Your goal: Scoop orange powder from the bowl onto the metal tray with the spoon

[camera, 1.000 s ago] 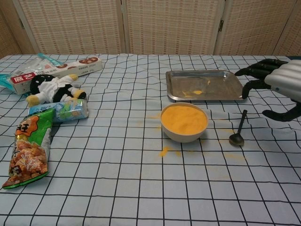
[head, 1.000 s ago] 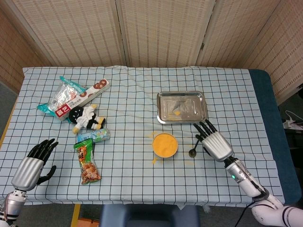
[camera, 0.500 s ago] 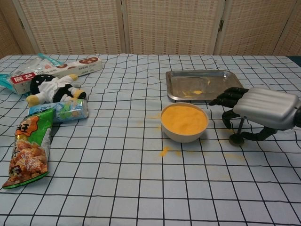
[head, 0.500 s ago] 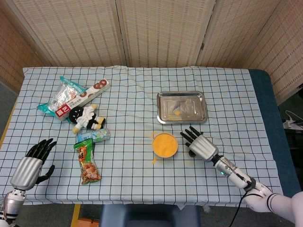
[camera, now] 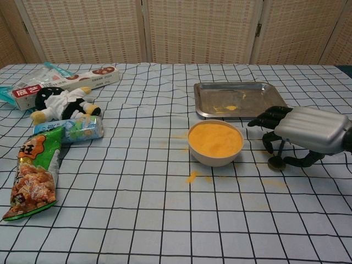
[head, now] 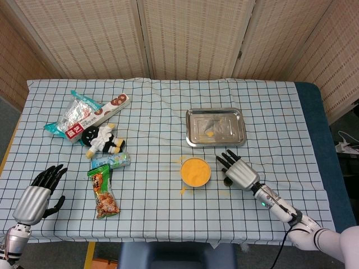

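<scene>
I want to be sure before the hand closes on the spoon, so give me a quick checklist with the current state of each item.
1. Right hand over the spoon: ok.
2. Spoon gripped: not yet, fingers are still open around the handle.
3. Bowl upright, full of orange powder: ok.
4. Metal tray has free space: ok.
5. Left hand away from the work: ok.
6. Cloth free of spilled powder: not ok.
</scene>
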Tool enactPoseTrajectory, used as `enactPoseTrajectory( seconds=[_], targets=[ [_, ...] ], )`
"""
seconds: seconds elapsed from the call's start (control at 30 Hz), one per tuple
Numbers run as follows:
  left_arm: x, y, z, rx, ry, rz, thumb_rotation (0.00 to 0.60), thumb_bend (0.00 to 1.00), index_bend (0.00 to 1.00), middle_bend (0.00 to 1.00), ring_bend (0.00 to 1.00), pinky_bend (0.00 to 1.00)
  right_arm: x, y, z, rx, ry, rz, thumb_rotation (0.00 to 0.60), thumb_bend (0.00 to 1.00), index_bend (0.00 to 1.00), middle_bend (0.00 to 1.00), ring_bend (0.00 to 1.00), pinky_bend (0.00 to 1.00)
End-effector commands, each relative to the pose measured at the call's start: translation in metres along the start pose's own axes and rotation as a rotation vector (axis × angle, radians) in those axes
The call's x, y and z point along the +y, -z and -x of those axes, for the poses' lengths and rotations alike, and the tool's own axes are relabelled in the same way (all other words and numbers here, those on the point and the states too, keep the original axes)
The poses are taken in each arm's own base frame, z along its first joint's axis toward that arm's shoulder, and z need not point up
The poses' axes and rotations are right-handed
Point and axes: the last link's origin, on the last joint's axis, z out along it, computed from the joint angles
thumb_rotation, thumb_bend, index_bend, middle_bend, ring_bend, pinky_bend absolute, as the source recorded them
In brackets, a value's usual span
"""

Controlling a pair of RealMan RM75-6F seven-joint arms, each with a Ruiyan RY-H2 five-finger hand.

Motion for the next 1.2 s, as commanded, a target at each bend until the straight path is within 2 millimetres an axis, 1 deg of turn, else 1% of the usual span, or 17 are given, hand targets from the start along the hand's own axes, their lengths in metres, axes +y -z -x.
enactPoseTrajectory(
  seconds=[0.03, 0.27, 0.67, 0.9, 1.07, 1.2],
  targets=[
    [0.0, 0.0, 0.0, 0.002, 0.001, -0.002, 0.6, 0.44, 0.0, 0.0, 0.0, 0.15, -0.001, -0.001, 0.0, 0.005, 0.0, -0.001, 0.6, 0.33, 0.44, 0.03, 0.0, 0.0],
    [-0.001, 0.0, 0.0, -0.001, 0.003, -0.001, 0.6, 0.44, 0.0, 0.0, 0.0, 0.15, -0.001, -0.001, 0.003, 0.003, 0.003, 0.004, 0.6, 0.33, 0.52, 0.03, 0.0, 0.0],
    [-0.002, 0.001, -0.001, 0.003, 0.001, -0.004, 0.6, 0.44, 0.0, 0.0, 0.0, 0.15, -0.001, 0.003, 0.005, -0.001, -0.006, 0.013, 0.6, 0.33, 0.55, 0.03, 0.0, 0.0],
    [-0.002, 0.001, -0.001, 0.004, 0.001, -0.001, 0.6, 0.44, 0.0, 0.0, 0.0, 0.15, 0.0, 0.006, 0.005, 0.008, -0.018, 0.022, 0.6, 0.32, 0.63, 0.04, 0.0, 0.0],
    [-0.001, 0.001, -0.001, 0.005, 0.001, 0.003, 0.6, 0.44, 0.0, 0.0, 0.0, 0.15, 0.003, 0.007, 0.003, 0.024, -0.026, 0.034, 0.6, 0.33, 0.67, 0.05, 0.0, 0.0],
    [-0.001, 0.002, -0.002, 0.008, 0.003, 0.007, 0.6, 0.44, 0.0, 0.0, 0.0, 0.15, 0.007, 0.011, -0.005, 0.058, -0.036, 0.055, 0.6, 0.32, 0.67, 0.05, 0.0, 0.0]
  ],
)
